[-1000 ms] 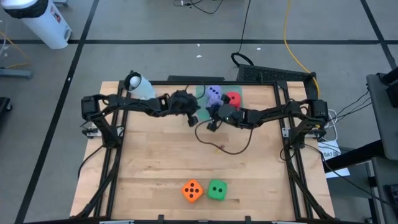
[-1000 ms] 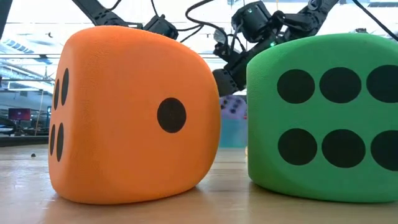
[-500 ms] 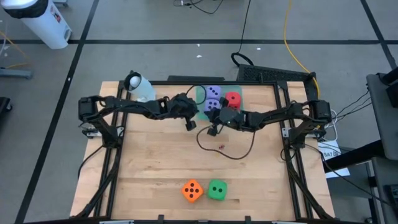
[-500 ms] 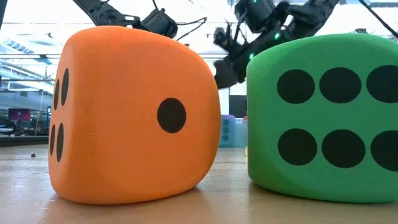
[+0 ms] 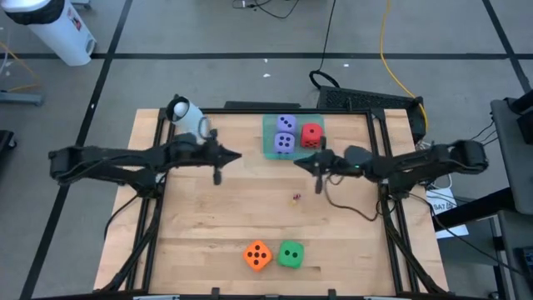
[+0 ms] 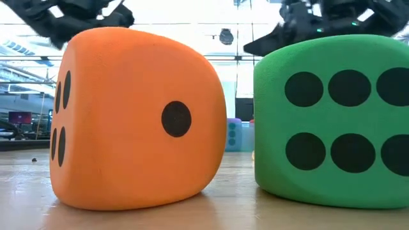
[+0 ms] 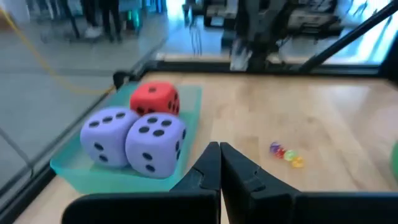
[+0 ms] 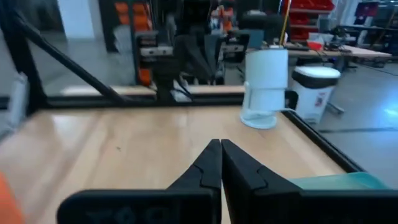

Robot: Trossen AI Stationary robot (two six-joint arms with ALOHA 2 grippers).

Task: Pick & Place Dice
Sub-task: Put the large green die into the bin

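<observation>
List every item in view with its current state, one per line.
Red die: in tray.
Two purple dice: in tray, touching.
Orange die: on table, beside green.
Green die: on table.
Left gripper: shut, empty.
Right gripper: shut, empty.

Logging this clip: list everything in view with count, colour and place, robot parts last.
purple-blue dice: two, purple-blue, in the teal tray at the table's far edge
red die: one, red, in the tray, right of the purple-blue pair
teal tray: one, translucent teal, far middle of the table
orange die: one, orange, near edge, beside the green die
green die: one, green, near edge
small beads: a few, multicoloured, mid-table
white device: one, white, far left corner
left gripper: dark fingers shut, empty, left of the tray
right gripper: dark fingers shut, empty, right of the tray
</observation>
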